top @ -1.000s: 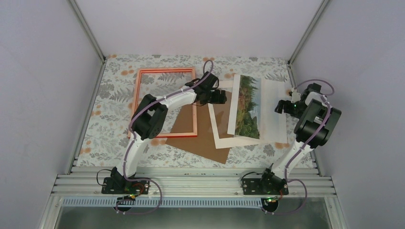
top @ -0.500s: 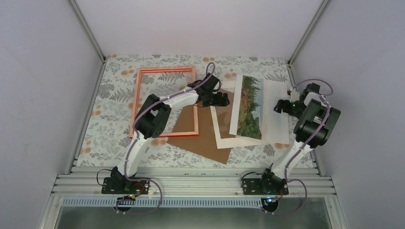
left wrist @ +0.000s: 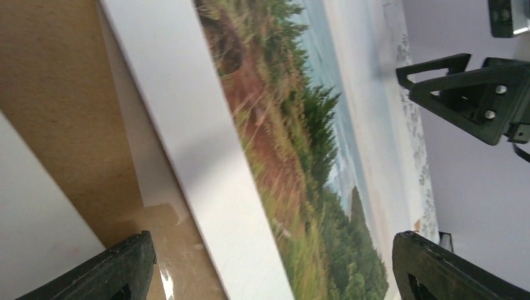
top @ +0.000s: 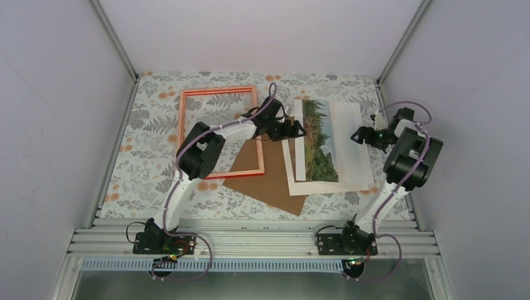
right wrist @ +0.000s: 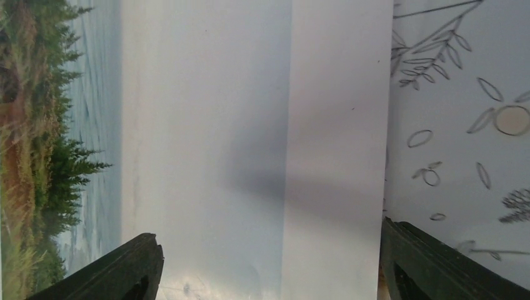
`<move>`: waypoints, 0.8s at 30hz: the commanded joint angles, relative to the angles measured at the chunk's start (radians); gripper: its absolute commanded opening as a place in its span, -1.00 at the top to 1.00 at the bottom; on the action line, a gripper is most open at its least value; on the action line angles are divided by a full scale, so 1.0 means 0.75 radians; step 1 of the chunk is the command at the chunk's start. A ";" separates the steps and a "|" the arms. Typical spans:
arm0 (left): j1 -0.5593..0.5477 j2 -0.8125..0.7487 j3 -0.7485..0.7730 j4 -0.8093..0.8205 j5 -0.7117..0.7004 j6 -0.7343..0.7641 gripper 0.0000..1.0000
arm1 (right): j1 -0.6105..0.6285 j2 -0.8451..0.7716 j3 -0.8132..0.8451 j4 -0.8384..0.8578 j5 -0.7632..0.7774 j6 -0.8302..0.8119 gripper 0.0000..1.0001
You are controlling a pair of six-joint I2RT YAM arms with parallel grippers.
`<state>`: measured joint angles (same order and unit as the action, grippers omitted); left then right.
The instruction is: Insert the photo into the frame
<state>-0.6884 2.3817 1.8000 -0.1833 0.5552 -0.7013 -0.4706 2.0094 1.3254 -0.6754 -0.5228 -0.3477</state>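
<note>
The photo (top: 325, 142), a landscape print with trees and pale sky, lies on the white mat (top: 292, 177) right of centre. The red frame (top: 182, 134) lies flat at the left. My left gripper (top: 300, 131) is open at the photo's left edge. In the left wrist view (left wrist: 272, 272) its jaws stand wide over the photo (left wrist: 294, 150). My right gripper (top: 356, 134) is open at the photo's right edge. In the right wrist view (right wrist: 269, 272) its jaws straddle the photo's pale sky (right wrist: 200, 125).
A brown backing board (top: 269, 187) lies under the mat and the frame's right corner; it also shows in the left wrist view (left wrist: 56, 94). A floral cloth (top: 144, 169) covers the table. Grey walls close in on three sides.
My left gripper has moved right to the photo's left edge, my right gripper left to its right edge. The photo and mat have turned and shifted; the frame and board have slid slightly right.
</note>
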 commanded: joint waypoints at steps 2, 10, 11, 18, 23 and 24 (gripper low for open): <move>-0.005 0.050 -0.034 0.132 0.137 -0.083 -0.87 | 0.052 0.166 -0.097 -0.177 -0.024 0.033 -0.70; -0.013 0.064 0.002 0.068 0.053 -0.125 -0.78 | 0.063 0.180 -0.094 -0.175 -0.048 0.048 -0.54; -0.013 0.069 0.003 0.050 0.034 -0.138 -0.78 | 0.063 0.182 -0.091 -0.177 -0.052 0.047 -0.52; -0.025 0.103 -0.030 0.129 0.113 -0.211 -0.68 | 0.063 0.185 -0.094 -0.189 -0.101 0.057 -0.35; -0.024 0.111 -0.032 0.273 0.213 -0.246 -0.61 | 0.063 0.184 -0.097 -0.190 -0.129 0.066 -0.29; -0.023 0.111 -0.041 0.323 0.239 -0.258 -0.60 | 0.063 0.186 -0.098 -0.189 -0.131 0.069 -0.28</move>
<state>-0.6727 2.4161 1.7874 -0.0677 0.6277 -0.8536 -0.4664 2.0338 1.3350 -0.6529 -0.5690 -0.3389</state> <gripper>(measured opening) 0.808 0.646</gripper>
